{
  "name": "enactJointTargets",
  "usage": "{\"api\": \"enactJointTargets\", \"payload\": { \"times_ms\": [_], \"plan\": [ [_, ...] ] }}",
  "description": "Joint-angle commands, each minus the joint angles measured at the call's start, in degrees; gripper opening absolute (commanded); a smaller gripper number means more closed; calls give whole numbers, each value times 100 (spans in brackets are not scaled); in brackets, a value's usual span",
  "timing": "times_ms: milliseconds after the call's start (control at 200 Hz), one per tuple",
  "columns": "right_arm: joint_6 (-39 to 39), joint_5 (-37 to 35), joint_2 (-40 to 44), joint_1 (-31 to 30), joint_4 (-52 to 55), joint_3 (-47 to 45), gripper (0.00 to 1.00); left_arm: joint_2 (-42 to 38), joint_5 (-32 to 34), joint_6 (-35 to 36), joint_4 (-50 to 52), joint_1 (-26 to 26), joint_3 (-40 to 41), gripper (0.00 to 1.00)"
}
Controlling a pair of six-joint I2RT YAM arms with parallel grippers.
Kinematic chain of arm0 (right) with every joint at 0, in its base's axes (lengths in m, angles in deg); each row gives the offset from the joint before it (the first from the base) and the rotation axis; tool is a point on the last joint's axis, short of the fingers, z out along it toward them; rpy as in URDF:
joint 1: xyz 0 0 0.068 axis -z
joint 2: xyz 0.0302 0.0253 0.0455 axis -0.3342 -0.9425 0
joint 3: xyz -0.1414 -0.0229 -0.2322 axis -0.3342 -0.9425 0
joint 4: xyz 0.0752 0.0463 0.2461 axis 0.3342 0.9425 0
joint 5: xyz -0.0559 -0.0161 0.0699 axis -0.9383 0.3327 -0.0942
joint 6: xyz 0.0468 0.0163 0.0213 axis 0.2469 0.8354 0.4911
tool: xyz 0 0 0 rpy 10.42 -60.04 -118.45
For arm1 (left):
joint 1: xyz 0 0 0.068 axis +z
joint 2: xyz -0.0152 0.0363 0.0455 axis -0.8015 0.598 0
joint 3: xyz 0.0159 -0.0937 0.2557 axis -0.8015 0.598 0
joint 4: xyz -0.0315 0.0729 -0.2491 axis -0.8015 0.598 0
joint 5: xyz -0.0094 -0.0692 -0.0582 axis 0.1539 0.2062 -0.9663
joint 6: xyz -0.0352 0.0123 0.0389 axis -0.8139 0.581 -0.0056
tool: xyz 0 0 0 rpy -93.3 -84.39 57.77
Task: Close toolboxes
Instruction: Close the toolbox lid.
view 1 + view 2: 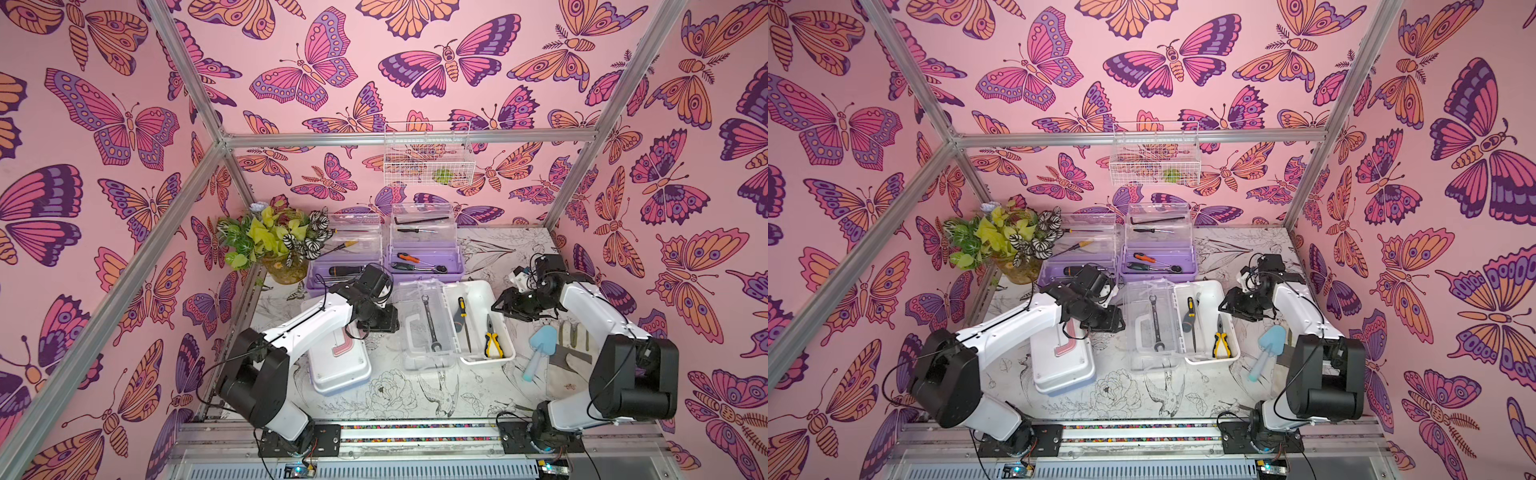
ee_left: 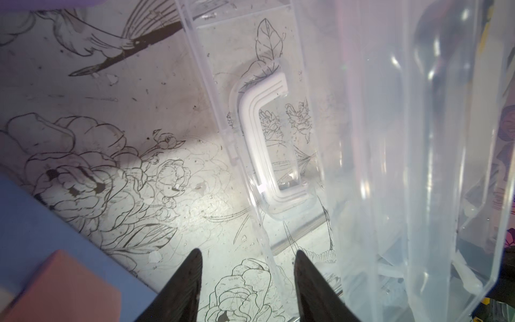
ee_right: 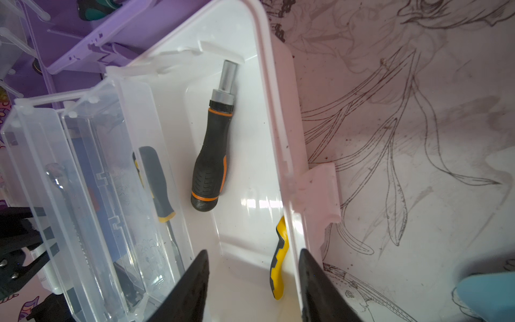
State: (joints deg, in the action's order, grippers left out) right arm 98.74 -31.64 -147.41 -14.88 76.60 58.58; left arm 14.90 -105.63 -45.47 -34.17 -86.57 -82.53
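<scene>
The white toolbox (image 1: pixel 482 295) (image 1: pixel 1208 293) stands mid-table, its clear lid (image 1: pixel 419 353) (image 1: pixel 1142 357) flat open beside it. My left gripper (image 2: pixel 246 281) (image 1: pixel 380 320) is open, and the edge of that lid (image 2: pixel 376 139) runs between its fingers. My right gripper (image 3: pixel 252 278) (image 1: pixel 505 307) is open over the white box's rim (image 3: pixel 278 156), one finger inside and one outside. Two lilac toolboxes (image 1: pixel 328 278) (image 1: pixel 424 266) stand at the back with their lids open. The light-blue toolbox (image 1: pixel 340 365) (image 2: pixel 41 223), shut under its white lid, lies beneath my left arm.
A screwdriver (image 3: pixel 211 156) and yellow pliers (image 3: pixel 280 259) lie in the white box, and a wrench (image 1: pixel 430 324) rests on its lid. A potted plant (image 1: pixel 274 241) stands back left. A blue trowel (image 1: pixel 540 349) lies by my right arm. A wire basket (image 1: pixel 428 153) hangs on the back wall.
</scene>
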Motion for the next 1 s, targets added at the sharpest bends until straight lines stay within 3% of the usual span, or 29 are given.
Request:
{"api": "enactJointTargets", "payload": {
  "times_ms": [0, 145, 401, 596, 721, 996],
  "plan": [
    [-16, 30, 85, 28, 7, -17, 53, 308, -134, -121, -281, -45, -47, 54],
    [18, -160, 70, 27, 65, -3, 52, 677, -48, -88, -337, -53, -138, 47],
    [6, -301, 75, 24, 89, -30, 51, 1028, -83, -52, -457, -115, -284, 21],
    [6, -629, 74, 28, 162, -17, 50, 1019, 19, 36, -446, -126, -277, 11],
    [8, -565, 83, 21, 108, -53, 42, 962, 46, 45, -446, -131, -284, 4],
    [18, -704, 29, -149, 183, -85, 23, 482, 358, 20, -229, -142, -295, 1]
  ]
}}
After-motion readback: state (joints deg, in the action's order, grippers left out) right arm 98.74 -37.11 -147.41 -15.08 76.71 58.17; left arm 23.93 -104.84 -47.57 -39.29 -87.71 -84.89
